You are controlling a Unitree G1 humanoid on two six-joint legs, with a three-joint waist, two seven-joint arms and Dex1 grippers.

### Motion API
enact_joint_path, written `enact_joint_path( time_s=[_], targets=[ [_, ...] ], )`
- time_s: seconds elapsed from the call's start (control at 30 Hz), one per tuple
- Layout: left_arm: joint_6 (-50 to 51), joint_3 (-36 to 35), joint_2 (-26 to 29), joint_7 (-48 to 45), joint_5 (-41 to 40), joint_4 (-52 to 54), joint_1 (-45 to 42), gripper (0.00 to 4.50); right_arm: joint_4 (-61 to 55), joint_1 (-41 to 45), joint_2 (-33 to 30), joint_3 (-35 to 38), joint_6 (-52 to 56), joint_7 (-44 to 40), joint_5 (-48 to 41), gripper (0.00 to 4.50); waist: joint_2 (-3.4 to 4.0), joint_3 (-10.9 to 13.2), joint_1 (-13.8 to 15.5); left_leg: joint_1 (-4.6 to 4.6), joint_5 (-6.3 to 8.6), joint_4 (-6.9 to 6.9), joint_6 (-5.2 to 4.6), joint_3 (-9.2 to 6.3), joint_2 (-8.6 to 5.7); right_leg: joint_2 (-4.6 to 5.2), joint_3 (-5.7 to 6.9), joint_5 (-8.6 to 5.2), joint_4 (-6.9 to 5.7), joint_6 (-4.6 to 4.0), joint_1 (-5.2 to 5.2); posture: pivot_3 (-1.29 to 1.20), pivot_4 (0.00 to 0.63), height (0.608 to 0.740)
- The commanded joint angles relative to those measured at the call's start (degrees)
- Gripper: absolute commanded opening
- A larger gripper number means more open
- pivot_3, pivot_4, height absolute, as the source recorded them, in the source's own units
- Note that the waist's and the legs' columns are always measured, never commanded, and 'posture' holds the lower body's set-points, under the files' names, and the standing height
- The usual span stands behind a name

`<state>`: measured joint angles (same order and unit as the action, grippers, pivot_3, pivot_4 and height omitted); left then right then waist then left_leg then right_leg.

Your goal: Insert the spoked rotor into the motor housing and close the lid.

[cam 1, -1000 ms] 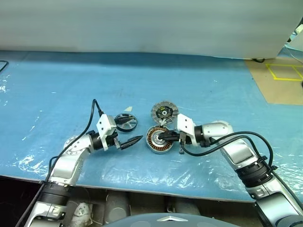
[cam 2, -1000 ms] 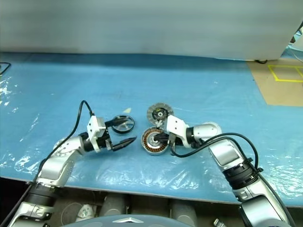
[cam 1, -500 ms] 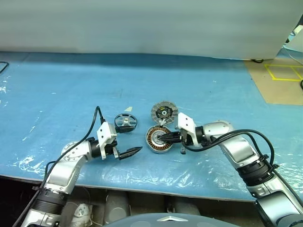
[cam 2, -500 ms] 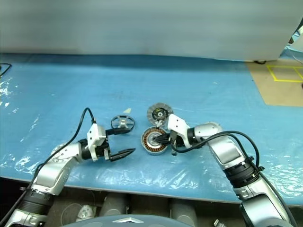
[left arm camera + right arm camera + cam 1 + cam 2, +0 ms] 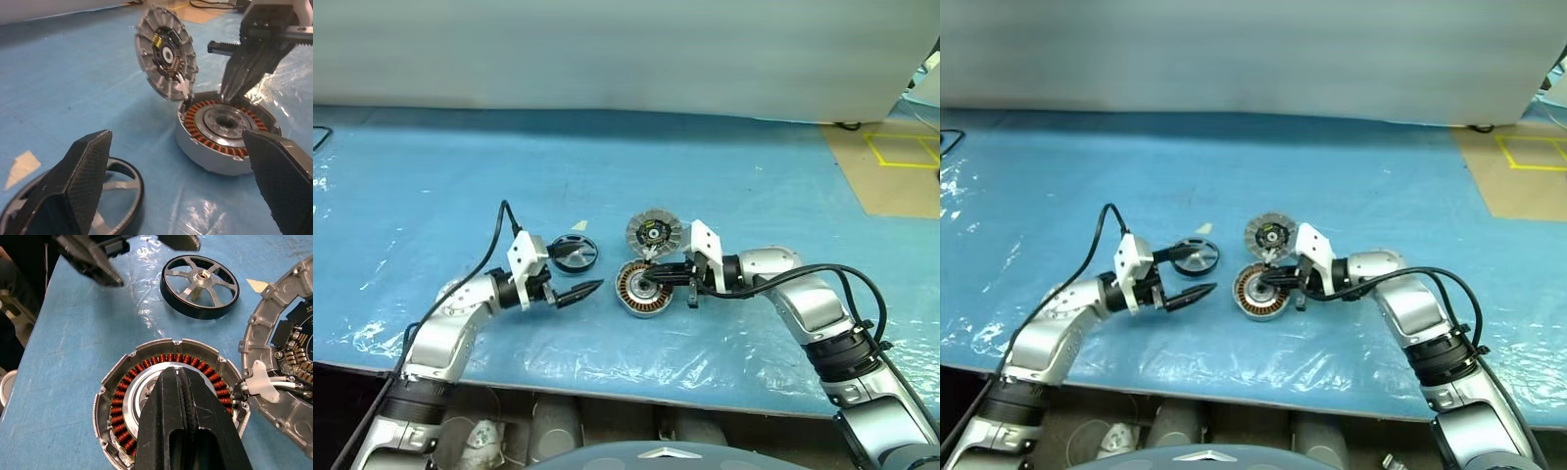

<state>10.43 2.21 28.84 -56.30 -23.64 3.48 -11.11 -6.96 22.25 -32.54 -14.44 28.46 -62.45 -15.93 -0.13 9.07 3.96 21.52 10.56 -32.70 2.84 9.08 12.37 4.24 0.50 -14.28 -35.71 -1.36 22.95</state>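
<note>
Left gripper gapes wide and empty beside the rotor, frame centre. Right gripper is pressed shut over the housing; its wrist view reveals copper windings. The lid stands open behind the housing.

motor housing (lid open), spoked rotor nearby

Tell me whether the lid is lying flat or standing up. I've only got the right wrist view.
Observer: The lid stands tilted up from the edge of the motor housing, not lying flat.
Operator: And the left gripper, open or shut?
Observer: The left gripper is wide open and empty. The spoked rotor lies on the blue sheet under one of its fingers.
</note>
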Motion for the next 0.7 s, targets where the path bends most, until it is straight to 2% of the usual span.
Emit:
enact_joint_path(
  time_s=[0.03, 0.17, 0.27, 0.37, 0.7],
  targets=[
    [4.55, -1.99, 2.31, -1.70, -2.54, -0.98, -3.95, 4.50, -3.42, -0.10, -0.97, 1.47, -0.95, 0.18, -0.80, 0.02, 0.00, 0.00, 0.00, 0.00, 0.00, 0.00, 0.00, 0.00, -0.01, 0.00, -0.01, 0.00, 0.01, 0.00, 0.00, 0.00, 0.150, 0.740],
    [10.61, -1.51, 5.30, -4.37, -3.09, -5.60, -10.05, 4.50, -4.93, -1.36, -1.61, 1.26, -1.23, 0.99, -0.32, 0.02, 0.00, 0.00, 0.01, 0.01, 0.00, 0.01, 0.00, 0.00, -0.02, 0.00, -0.01, 0.00, 0.01, 0.00, 0.02, 0.00, 0.150, 0.740],
    [12.31, -0.20, 7.09, -7.09, -1.45, -10.57, -14.80, 3.92, -7.29, -2.89, -2.01, 1.98, -0.34, 1.89, -1.17, 0.00, 0.00, 0.00, 0.05, 0.03, -0.01, 0.01, 0.01, 0.00, -0.02, -0.01, -0.01, 0.00, 0.00, 0.00, 0.05, 0.00, 0.150, 0.740],
    [11.55, 0.88, 8.41, -9.85, 0.38, -14.40, -18.27, 2.88, -10.16, -4.91, -1.71, 2.89, 0.51, 3.69, -1.94, 0.00, 0.00, 0.00, 0.04, 0.05, -0.01, 0.01, 0.01, 0.00, -0.05, 0.00, -0.03, 0.01, 0.02, 0.01, 0.05, 0.00, 0.150, 0.740],
    [15.34, 5.30, 11.12, -18.78, 4.56, -23.19, -26.29, 2.88, -14.79, -9.23, -0.22, 1.25, 1.30, 8.29, -1.69, 0.00, 0.00, 0.00, 0.08, 0.07, -0.01, 0.05, 0.02, -0.02, -0.05, 0.00, -0.01, 0.01, 0.02, 0.01, 0.07, 0.00, 0.150, 0.740]
  ],
)
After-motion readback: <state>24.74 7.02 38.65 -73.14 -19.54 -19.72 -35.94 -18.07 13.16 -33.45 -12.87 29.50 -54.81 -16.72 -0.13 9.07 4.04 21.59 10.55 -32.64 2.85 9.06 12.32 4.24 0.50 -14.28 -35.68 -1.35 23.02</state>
